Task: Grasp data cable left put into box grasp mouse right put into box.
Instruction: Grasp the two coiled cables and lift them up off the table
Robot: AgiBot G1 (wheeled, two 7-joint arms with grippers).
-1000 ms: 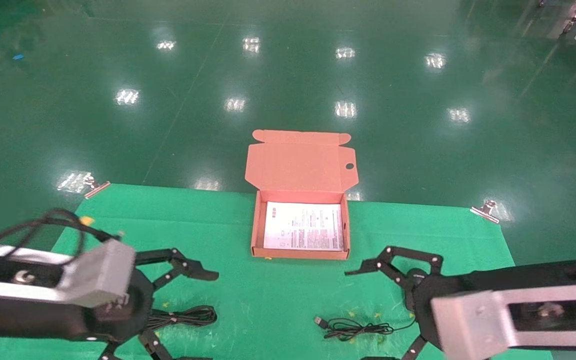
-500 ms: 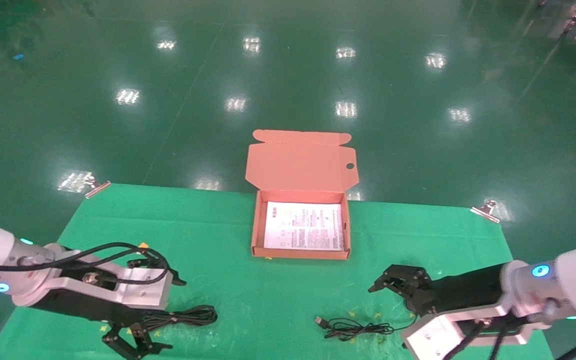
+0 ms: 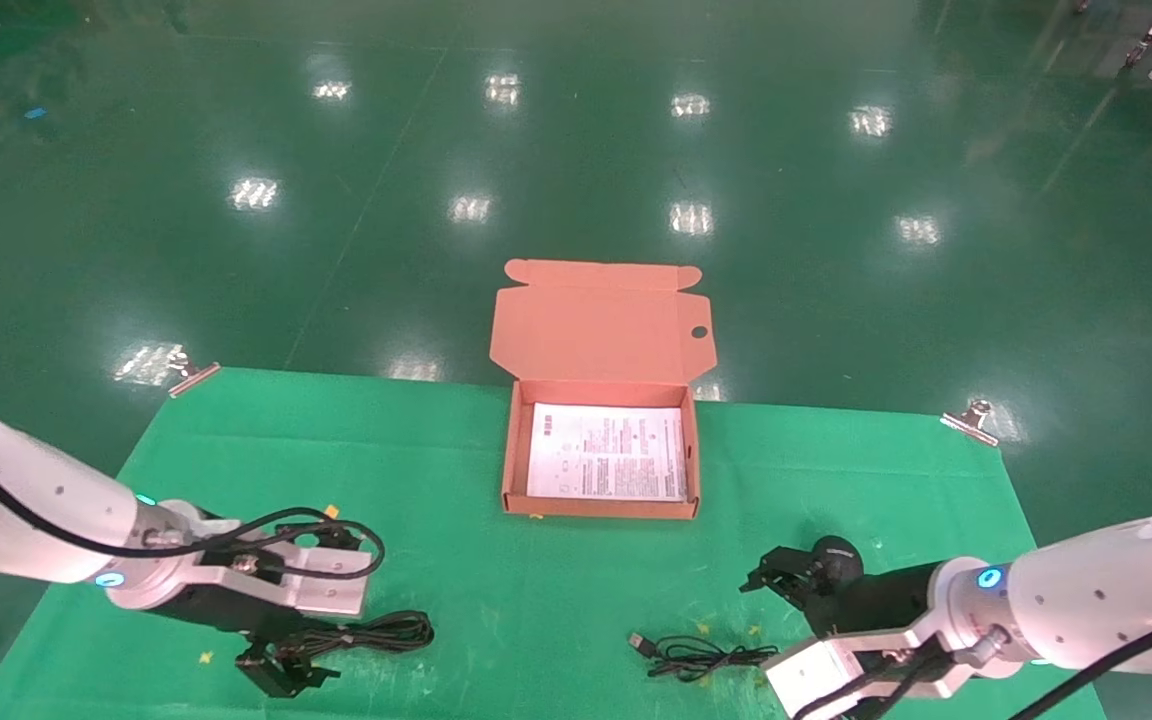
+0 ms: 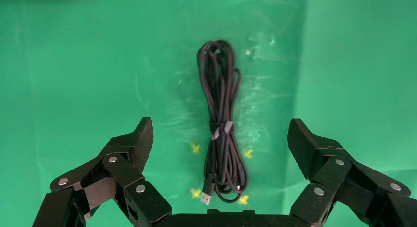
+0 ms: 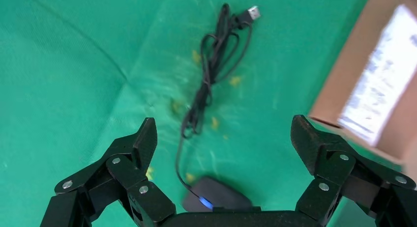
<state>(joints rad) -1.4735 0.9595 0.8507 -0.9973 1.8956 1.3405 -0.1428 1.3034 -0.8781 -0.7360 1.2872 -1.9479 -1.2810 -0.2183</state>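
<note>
The data cable (image 3: 368, 632) lies as a slim black bundle on the green cloth at the front left. In the left wrist view the cable (image 4: 222, 124) lies lengthwise between the fingers. My left gripper (image 3: 286, 658) hangs open just above the cable's near end, and the left wrist view shows this gripper (image 4: 221, 136) empty. The mouse (image 5: 216, 197) shows its blue dot under my open right gripper (image 5: 223, 133); its cord (image 5: 211, 70) trails away, ending in a USB plug. In the head view the right gripper (image 3: 784, 580) partly hides the mouse, and the cord (image 3: 706, 655) shows. The salmon box (image 3: 508, 455) stands open in the middle.
The box lid (image 3: 601, 325) stands open at the back, and a white printed sheet (image 3: 608, 452) lines the bottom. The box corner (image 5: 344, 74) shows close in the right wrist view. Metal clips (image 3: 971, 420) hold the cloth's far corners. Small yellow marks (image 4: 194, 148) surround the cable.
Both arms have swung down and back toward the table's front. The left gripper now points down over the cable, the right over the mouse. Both stay open and empty.
</note>
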